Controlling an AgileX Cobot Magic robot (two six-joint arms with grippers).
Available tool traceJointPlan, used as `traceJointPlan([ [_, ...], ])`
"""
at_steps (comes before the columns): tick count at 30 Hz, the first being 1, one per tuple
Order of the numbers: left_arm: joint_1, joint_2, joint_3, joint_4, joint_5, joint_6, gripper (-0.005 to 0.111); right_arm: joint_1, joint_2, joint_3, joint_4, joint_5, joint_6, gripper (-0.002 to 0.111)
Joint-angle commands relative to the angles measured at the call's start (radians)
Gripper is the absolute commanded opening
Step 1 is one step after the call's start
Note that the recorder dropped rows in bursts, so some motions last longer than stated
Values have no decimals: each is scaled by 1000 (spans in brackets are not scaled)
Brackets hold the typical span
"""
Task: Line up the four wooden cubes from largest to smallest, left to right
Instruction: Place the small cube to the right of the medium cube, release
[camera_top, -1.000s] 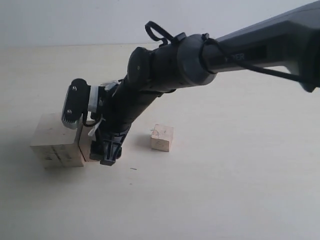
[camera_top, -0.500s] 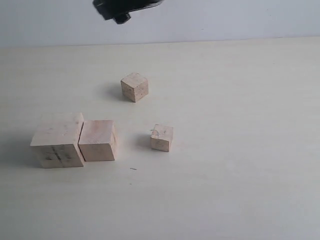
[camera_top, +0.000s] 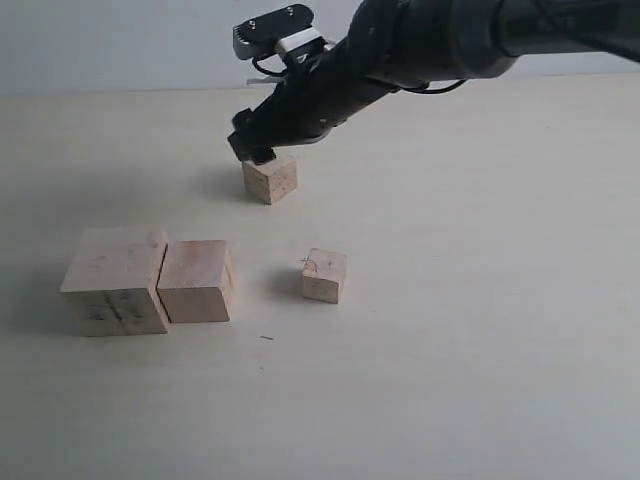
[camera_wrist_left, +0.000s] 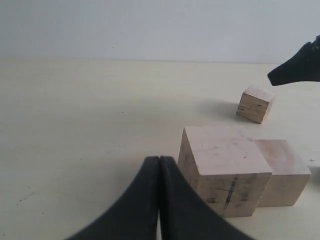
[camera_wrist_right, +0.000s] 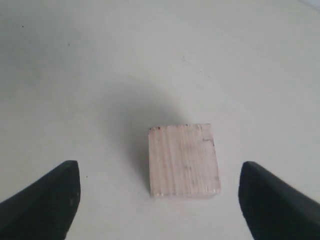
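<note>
Near the desk's left edge the largest cube and second cube touch; left hand pinched shut, empty; right hand wide open, empty, over third cube toward far edge: pick-up step, so likely lower, close, carry between second cube and smallest cube.

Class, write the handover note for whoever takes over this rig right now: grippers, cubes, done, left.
Left gripper: shut, empty.
Right gripper: open, poised over the third cube.
Done: largest cube and second cube touch, side by side, at the left.
Left: set the third cube right of the second, then the smallest cube, now lying apart, after it.
</note>
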Motion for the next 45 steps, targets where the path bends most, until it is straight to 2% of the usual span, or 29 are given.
traceJointPlan([
  [1,-8,-6,1,-4,-7,2,0,-2,100,-112,-29,51,13,81],
  [8,-8,-6,1,-4,-7,2,0,-2,207,-192,-233,75,186,79],
  [11,-8,-6,1,-4,-7,2,0,-2,214,-193,-241,75,186,57],
  [12,-8,-6,1,-4,-7,2,0,-2,211,-193,-241,69,183,42],
  [14,-8,-6,1,-4,-7,2,0,-2,196,-193,-241,76,183,22],
  [15,-8,-6,1,-4,-7,2,0,-2,174,-193,-241,91,183,8],
  [16,-8,-6,1,-4,-7,2,0,-2,154,-193,-241,117,183,0],
  [23,-8,-6,1,-4,-7,2,0,-2,-103,-187,-323,365,128,0],
  [29,-8,-6,1,-4,-7,2,0,-2,-273,-14,-212,438,-167,0],
  [30,-8,-6,1,-4,-7,2,0,-2,-295,69,-140,436,-308,0],
  [32,-8,-6,1,-4,-7,2,0,3,-286,183,5,438,-525,0],
  [34,-8,-6,1,-6,-7,2,0,10,-245,246,94,431,-651,0],
  [39,-8,-6,1,-6,-7,2,0,34,-122,246,163,395,-729,0],
  [45,-8,-6,1,-6,-7,2,0,74,-28,246,167,261,-785,0],
])
